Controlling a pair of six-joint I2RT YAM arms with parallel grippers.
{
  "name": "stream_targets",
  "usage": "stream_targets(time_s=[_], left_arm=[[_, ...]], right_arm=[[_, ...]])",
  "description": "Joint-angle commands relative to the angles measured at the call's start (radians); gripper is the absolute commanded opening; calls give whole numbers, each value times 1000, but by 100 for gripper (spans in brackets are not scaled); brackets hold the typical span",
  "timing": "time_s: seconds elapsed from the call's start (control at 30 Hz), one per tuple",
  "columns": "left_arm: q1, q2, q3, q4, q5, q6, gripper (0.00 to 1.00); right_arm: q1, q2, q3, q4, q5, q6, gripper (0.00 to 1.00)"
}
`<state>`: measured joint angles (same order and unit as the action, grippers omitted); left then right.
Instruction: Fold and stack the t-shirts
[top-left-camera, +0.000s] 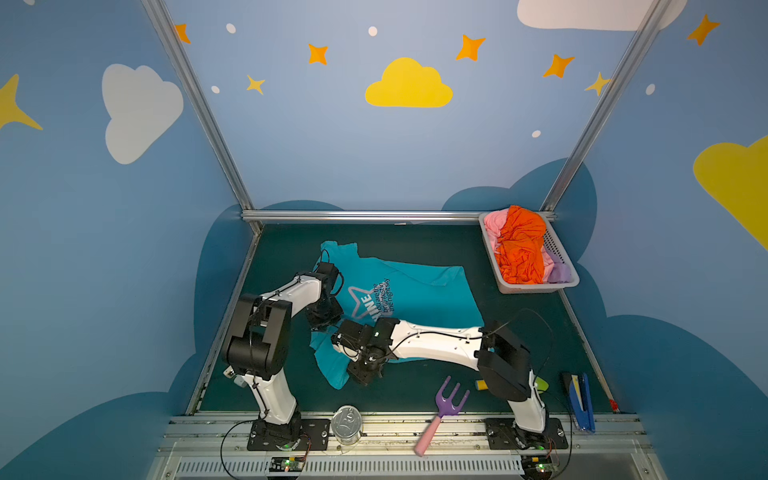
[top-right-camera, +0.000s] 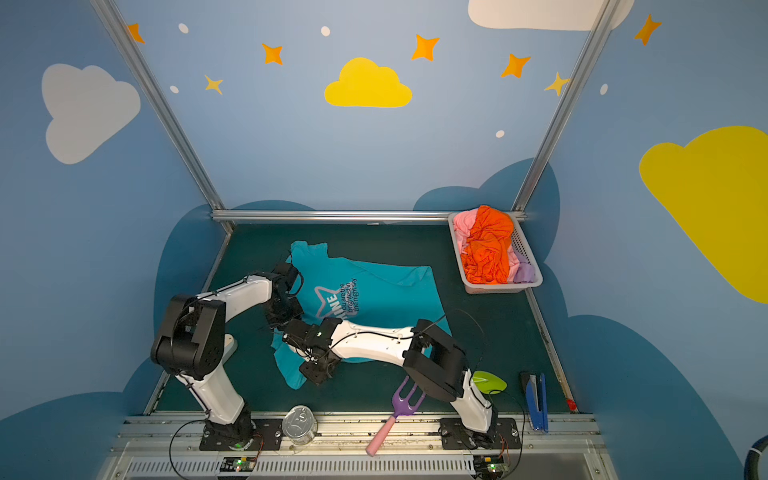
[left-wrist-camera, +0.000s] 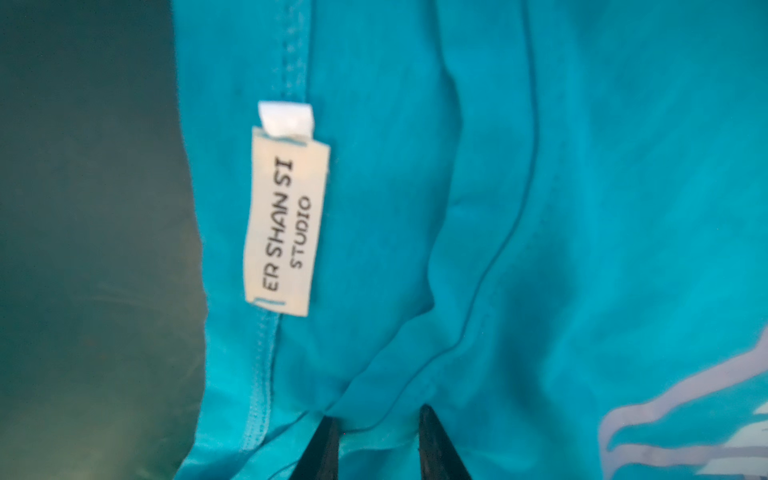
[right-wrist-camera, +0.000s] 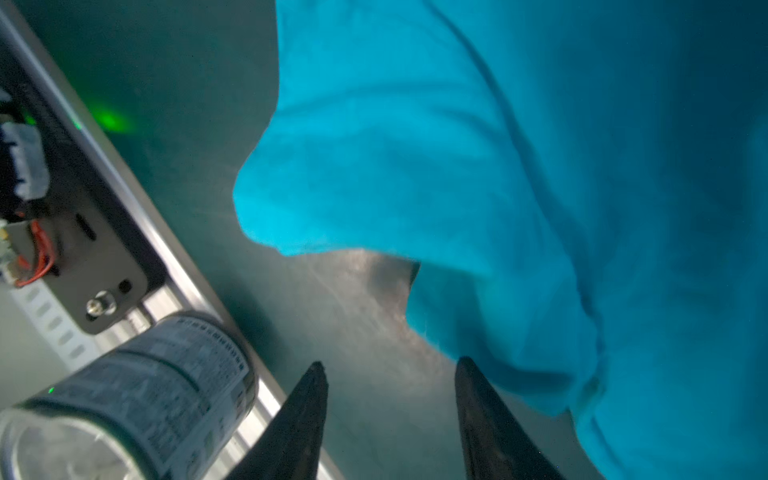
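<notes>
Left wrist view: left tool (left-wrist-camera: 380, 440), tips set narrow and closed on a raised fold of the teal t-shirt (left-wrist-camera: 582, 208); creases in the cloth ran into the pinch. Cream sewn label (left-wrist-camera: 286, 220), reading "ER SHAN SI STUDIO", lay on the shirt's stitched seam near the pinch.

Right wrist view: right tool (right-wrist-camera: 390, 365), tips standing wide, only bare bench (right-wrist-camera: 353, 311) between them, nothing held. One tip sat just beside the teal t-shirt's loose edge (right-wrist-camera: 415, 145).

Both top views:
- Teal t-shirt (top-left-camera: 415, 291) (top-right-camera: 386, 291): lay spread on the dark green bench (top-left-camera: 519, 332), chest print up, its near left corner rumpled.
- Left tool (top-left-camera: 324, 313): at the shirt's left edge, beside the print.
- Right tool (top-left-camera: 363, 370): over the shirt's rumpled near left corner, its arm lying across the shirt's near edge.
- White slotted basket (top-left-camera: 540, 287): beyond the shirt's far right corner, apart from it. It held three crumpled shirts: orange t-shirt (top-left-camera: 521, 245) on top, pink t-shirt (top-left-camera: 492, 226) at the far end, lilac t-shirt (top-left-camera: 559, 270) at the near end.
- Tin can (top-left-camera: 346, 424): upright, on the near side of the shirt, at the bench's front rail.
- Toy garden fork (top-left-camera: 440, 415), purple head and pink handle: near side of the shirt, right of the can.
- Blue stapler (top-left-camera: 579, 399): well to the shirt's near right.
</notes>
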<state>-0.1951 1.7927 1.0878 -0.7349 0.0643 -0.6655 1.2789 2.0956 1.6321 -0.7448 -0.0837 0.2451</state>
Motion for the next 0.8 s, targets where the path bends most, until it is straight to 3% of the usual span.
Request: stream_targets(time_s=[0.0,0.17,0.23,0.27,0.33,0.37,0.53,0.77], left_arm=[[3,99,-39,100,1,7,33],[3,108,-36,98,3,11,33],[3,109,-35,101,6,11,33],[3,110,-35,104,6,10,33],[3,114,-37,106,9,11,33],[3,115,-37,109,10,11,33],[3,120,-39,118,14,12,33],[4,134,-47,136,27,19,33]], right_arm=[[-8,75,56,8,21,-31,51],[-34,152,78,15,27,-2,49],[-43,159,64,26,14,9,44],[-44,158,56,30,4,11,38],[-46,147,39,30,-11,13,5],[-43,135,23,28,-11,15,0],[-39,11,-60,-14,-40,23,0],[-38,-191,-167,-117,-217,-10,0]])
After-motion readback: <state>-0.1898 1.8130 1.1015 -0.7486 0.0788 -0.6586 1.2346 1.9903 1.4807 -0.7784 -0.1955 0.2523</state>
